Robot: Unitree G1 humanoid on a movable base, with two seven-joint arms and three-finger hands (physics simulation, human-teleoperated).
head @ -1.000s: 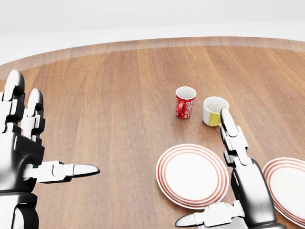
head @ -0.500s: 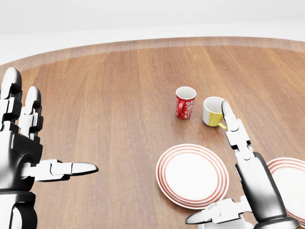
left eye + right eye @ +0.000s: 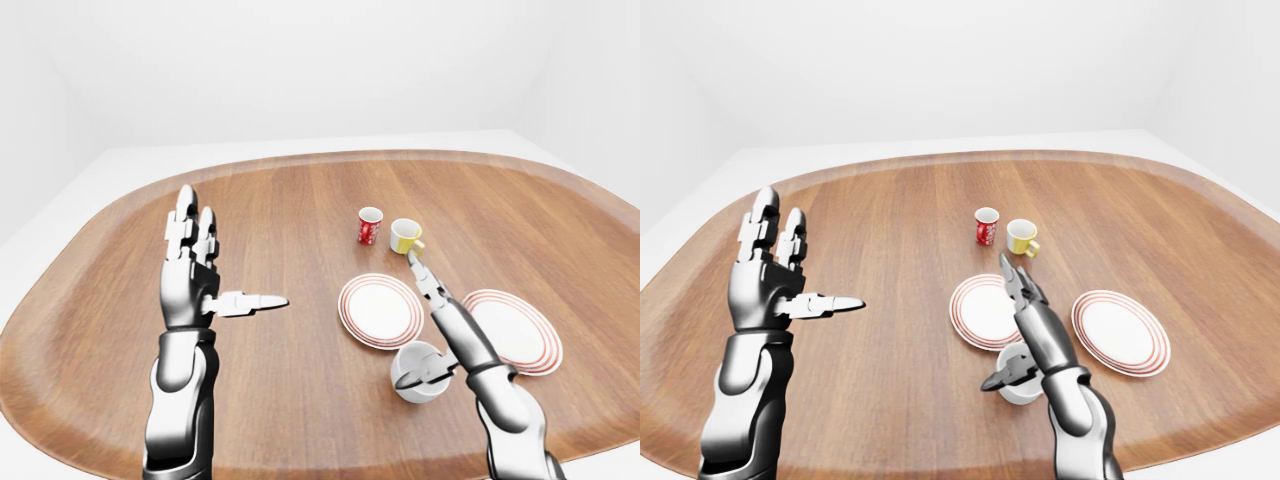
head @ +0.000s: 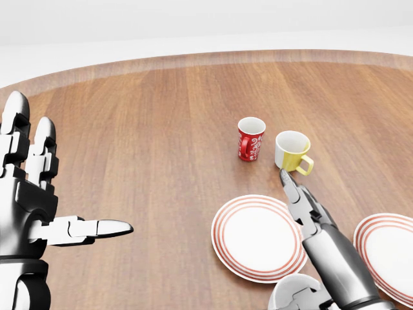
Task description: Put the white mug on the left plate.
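Because the white mug point(image 3: 420, 371) stands below the left plate point(image 3: 380, 310) on the surface point(image 3: 300, 220), the right hand point(image 3: 440, 330) hovers over it, fingers point(image 3: 425, 283) open, ready to grasp; left hand point(image 3: 195, 275) idles open.

Blank white room, wooden table point(image 3: 300, 200)

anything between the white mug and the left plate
No object lies between them. In the left-eye view the white mug sits just below the left plate, with only bare wood between. The right hand reaches over the mug.
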